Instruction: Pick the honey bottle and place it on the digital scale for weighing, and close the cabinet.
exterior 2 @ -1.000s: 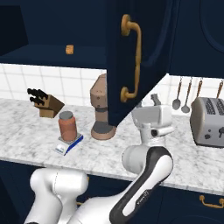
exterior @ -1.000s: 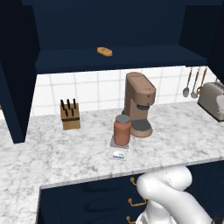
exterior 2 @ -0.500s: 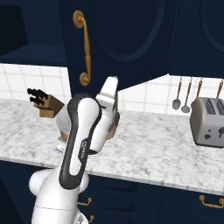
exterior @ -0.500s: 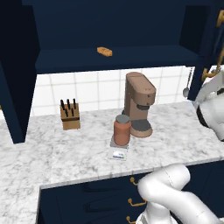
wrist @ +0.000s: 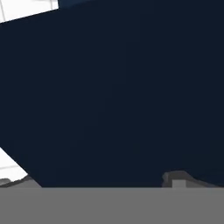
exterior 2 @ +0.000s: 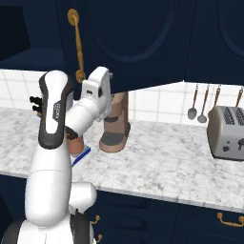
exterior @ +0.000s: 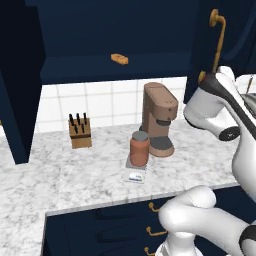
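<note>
With the honey bottle (exterior: pixel 139 149) already seated on the digital scale (exterior: pixel 136 173), the cabinet (exterior 2: pixel 128 40) door has been swung further shut by the claw (exterior 2: pixel 99 86), whose state cannot be told.

No readable text, brand, number or sign is shown. The display strip on the digital scale (exterior: pixel 135 176), near the counter's front edge, is only a small blue-green patch, too small for digits to be made out. No lettering is seen on the honey bottle (exterior: pixel 139 149) standing on it.
</note>
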